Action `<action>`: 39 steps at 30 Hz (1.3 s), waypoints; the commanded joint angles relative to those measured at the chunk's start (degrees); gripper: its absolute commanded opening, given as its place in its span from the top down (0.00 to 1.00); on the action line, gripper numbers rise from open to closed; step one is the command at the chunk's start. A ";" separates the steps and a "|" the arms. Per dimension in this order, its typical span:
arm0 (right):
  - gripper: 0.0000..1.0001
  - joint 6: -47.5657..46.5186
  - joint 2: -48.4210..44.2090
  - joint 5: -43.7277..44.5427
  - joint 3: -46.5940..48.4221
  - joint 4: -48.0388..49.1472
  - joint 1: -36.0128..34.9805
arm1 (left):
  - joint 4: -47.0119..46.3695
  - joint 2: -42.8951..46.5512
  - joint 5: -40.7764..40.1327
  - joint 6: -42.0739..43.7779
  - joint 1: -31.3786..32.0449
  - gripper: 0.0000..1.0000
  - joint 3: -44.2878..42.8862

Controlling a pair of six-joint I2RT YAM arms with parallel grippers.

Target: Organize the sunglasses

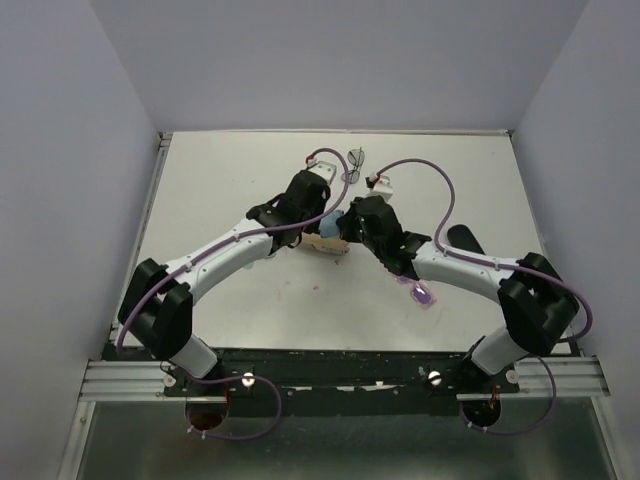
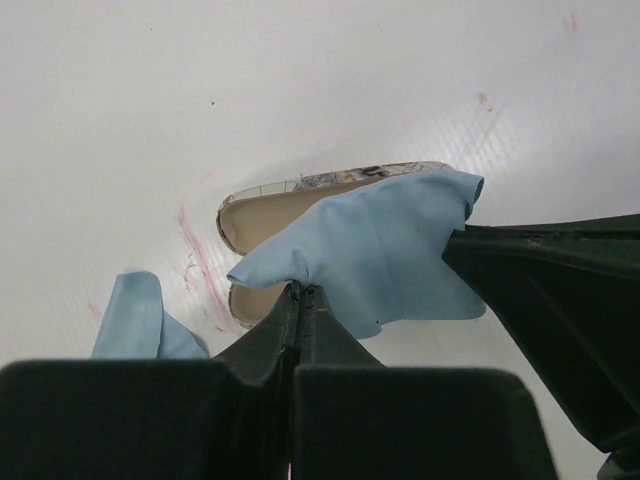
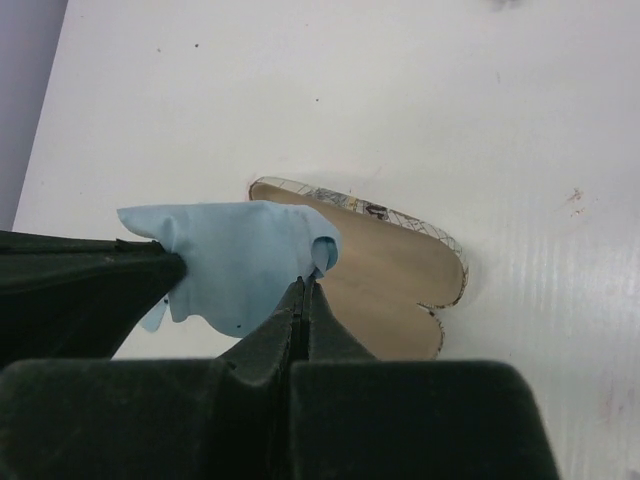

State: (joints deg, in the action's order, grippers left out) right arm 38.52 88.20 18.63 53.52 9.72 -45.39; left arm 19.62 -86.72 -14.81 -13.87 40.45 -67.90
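The dark-framed sunglasses [image 1: 355,159] lie at the far middle of the table. The pink-purple sunglasses [image 1: 422,293] lie under my right forearm. Both grippers meet at the table's middle, away from both pairs. My left gripper [image 2: 300,290] is shut on a light blue cloth [image 2: 380,250]. My right gripper [image 3: 303,285] is shut on the same cloth [image 3: 240,265], which hangs stretched between them just above the beige pouch [image 2: 270,210]. The pouch also shows in the right wrist view [image 3: 400,280] and in the top view [image 1: 325,243].
A black oblong case [image 1: 466,240] lies just beyond my right forearm. More blue cloth [image 2: 140,320] hangs at the lower left of the left wrist view. White walls enclose the table on three sides. Faint pink marks [image 2: 195,260] stain the table by the pouch.
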 commanded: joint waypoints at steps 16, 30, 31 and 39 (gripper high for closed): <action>0.99 1.99 13.48 2.46 5.28 5.75 1.70 | 2.36 -12.24 3.65 8.07 -5.11 1.00 -5.75; 0.99 4.54 15.86 1.58 1.68 10.41 2.14 | 2.44 -17.43 0.58 8.24 -5.38 1.00 -8.56; 0.99 4.80 16.21 1.23 1.59 10.59 2.06 | 2.88 -17.78 -0.04 8.33 -5.38 1.00 -9.00; 0.99 6.30 16.12 1.76 0.19 11.38 2.14 | 4.20 -19.19 -1.19 8.68 -5.64 1.00 -9.80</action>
State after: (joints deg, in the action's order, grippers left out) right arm 43.31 103.59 19.97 55.13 18.70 -43.40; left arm 22.65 -104.92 -14.24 -5.80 35.18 -76.40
